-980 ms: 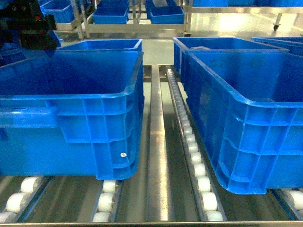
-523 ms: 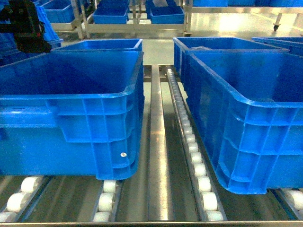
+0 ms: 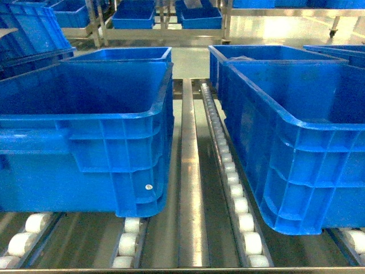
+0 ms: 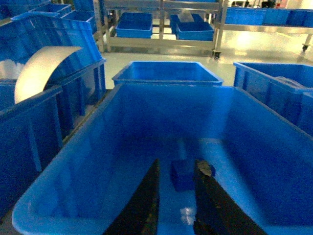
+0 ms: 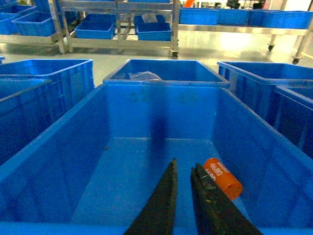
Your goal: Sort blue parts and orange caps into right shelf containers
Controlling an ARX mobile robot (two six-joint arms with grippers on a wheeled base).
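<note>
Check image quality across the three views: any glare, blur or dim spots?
Head view: sharp on the near crates, with floor glare behind. Left wrist view: soft and hazy, the left gripper fingers dark, a specular spot on the crate floor. Right wrist view: clearer; the orange cap stands out, with bright floor glare at the top.

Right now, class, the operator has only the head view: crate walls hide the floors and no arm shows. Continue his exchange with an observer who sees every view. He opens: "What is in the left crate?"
Observer: One blue part lies on the floor of the left crate.
Operator: Where are the left jaws?
Observer: Above that floor, shut. The part shows beyond them and does not look gripped.
Operator: And the right crate?
Observer: An orange cap with white print lies on its floor, just right of the right jaws, which are slightly apart and empty.
</note>
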